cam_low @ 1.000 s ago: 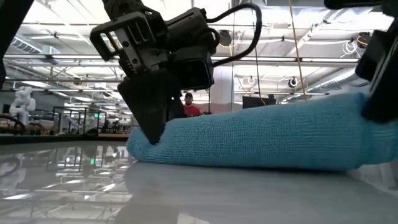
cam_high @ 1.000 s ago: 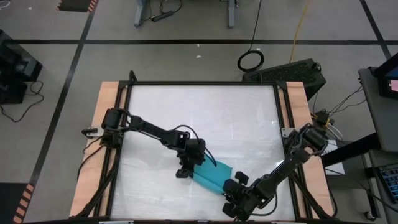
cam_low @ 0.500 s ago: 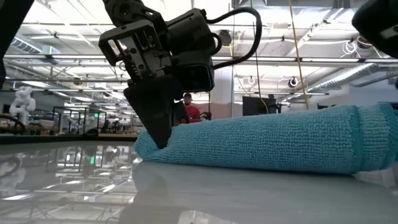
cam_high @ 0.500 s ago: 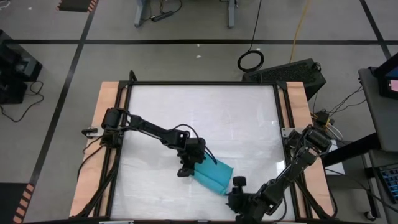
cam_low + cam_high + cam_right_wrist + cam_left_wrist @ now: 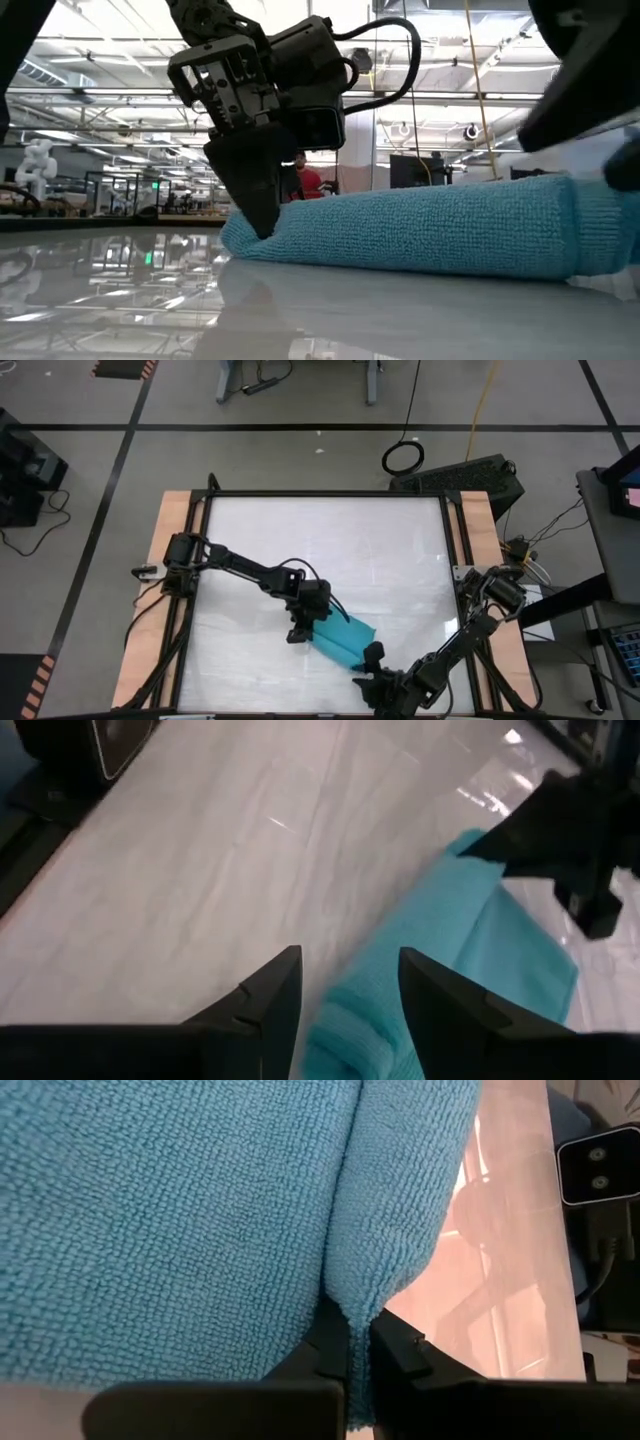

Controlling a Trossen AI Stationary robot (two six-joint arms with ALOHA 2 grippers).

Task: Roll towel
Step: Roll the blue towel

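The turquoise towel [image 5: 342, 640] lies on the white table near its front edge, partly rolled: a thick roll [image 5: 400, 960] with a flat layer [image 5: 525, 955] beside it. In the low view the towel [image 5: 420, 230] rests along its length on the tabletop. My left gripper [image 5: 300, 630] stands at the towel's left end, shut on the cloth. My right gripper [image 5: 372, 656] is open just off the towel's right end. In the right wrist view its fingers [image 5: 345, 990] stand on either side above the end of the roll, and I see no touch. My left gripper pinches a fold of cloth at the towel's left end [image 5: 352, 1315] between its two fingers [image 5: 395, 1352]. The fingers point down from above [image 5: 255, 195], reaching almost to the tabletop. The rest of the towel lies on the table, slack.
Wooden rails [image 5: 178, 570] run along the table's left and right sides. The table's front edge is close behind my right gripper. A black box [image 5: 100, 745] stands at the table's edge in the right wrist view. The far half of the white table [image 5: 330, 540] is bare.
My right gripper has come off the towel's right end, drawn back toward the table's near edge and risen above the cloth. The right end of the roll now lies free on the table. My left gripper has kept its hold at the left end.
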